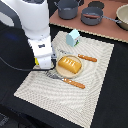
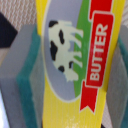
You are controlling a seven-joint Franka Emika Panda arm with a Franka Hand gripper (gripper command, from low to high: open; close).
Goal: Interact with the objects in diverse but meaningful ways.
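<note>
Between the jaws, yellow butter packet (image 2: 75, 65).

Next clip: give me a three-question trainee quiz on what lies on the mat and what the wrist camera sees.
1. True or false: the bread loaf lies on the plate.
2. In the wrist view, which word is printed on the yellow packet's red banner? A) MILK B) BUTTER C) CHEESE
3. Fill in: the fork and the knife both have ____ handles.

Key:
1. True. The loaf sits in the middle of the plate, on the striped mat.
2. B. The banner reads BUTTER, next to a cow picture.
3. Orange. They lie on opposite sides of the plate; the light-blue carton stands apart, near the mat's far edge.
</note>
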